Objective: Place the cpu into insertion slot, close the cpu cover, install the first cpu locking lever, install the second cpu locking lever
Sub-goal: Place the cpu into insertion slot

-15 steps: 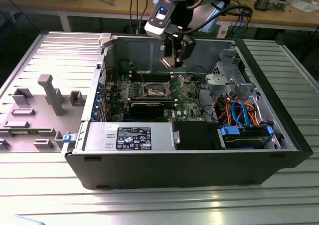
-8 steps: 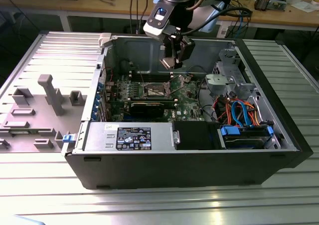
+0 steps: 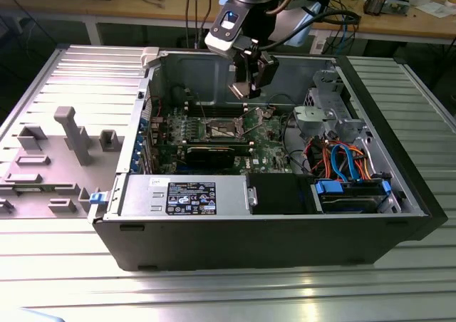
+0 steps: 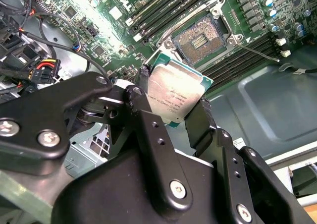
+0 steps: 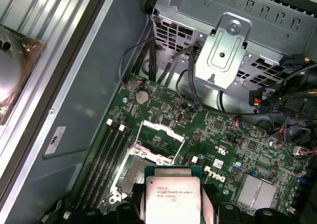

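Note:
My gripper (image 3: 242, 87) hangs over the open computer case, shut on the cpu (image 4: 173, 92), a silver-grey square chip on a green backing clamped between the two black fingers (image 4: 200, 115). The held cpu (image 5: 172, 196) floats above the green board, near the insertion slot (image 4: 205, 38) but apart from it. That slot (image 5: 132, 174) lies bare, with its dark pin field and silvery rim showing. The cpu cover (image 5: 159, 135) stands raised at the slot's right side. A thin locking lever (image 4: 257, 52) sticks out free beside the slot.
Long black memory slots (image 5: 106, 154) flank the socket. A metal drive cage (image 5: 233, 50) with cable bundles (image 3: 342, 162) fills the exterior view's right of the case. A black graphics card (image 3: 214, 153) and the power supply (image 3: 189, 194) lie nearer the front. A grey fixture (image 3: 71, 133) stands outside the case.

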Available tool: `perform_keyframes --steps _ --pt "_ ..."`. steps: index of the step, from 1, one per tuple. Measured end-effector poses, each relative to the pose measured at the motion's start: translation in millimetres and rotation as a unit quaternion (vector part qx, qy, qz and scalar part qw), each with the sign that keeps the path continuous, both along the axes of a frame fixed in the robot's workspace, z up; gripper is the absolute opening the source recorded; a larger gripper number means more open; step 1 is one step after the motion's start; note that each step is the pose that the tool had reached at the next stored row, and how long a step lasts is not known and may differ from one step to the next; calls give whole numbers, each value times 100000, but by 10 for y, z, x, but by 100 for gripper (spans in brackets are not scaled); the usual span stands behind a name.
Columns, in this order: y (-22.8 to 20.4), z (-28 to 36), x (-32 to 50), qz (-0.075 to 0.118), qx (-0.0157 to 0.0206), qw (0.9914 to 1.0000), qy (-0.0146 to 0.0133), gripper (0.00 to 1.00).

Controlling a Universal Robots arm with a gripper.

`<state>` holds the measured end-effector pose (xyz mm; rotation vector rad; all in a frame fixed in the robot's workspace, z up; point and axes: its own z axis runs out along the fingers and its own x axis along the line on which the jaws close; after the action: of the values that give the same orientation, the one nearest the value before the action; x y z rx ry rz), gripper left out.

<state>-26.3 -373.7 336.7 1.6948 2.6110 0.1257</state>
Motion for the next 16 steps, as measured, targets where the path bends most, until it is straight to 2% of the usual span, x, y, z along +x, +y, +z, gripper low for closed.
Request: perform_keyframes --steps 5,9,16 --pt "0 0 0 -158 -1 100000 -1 54" --pt "0 -22 -1 -1932 -2 99981 -3 54" --pt "1 -51 -5 -2984 -20 99955 1 54"
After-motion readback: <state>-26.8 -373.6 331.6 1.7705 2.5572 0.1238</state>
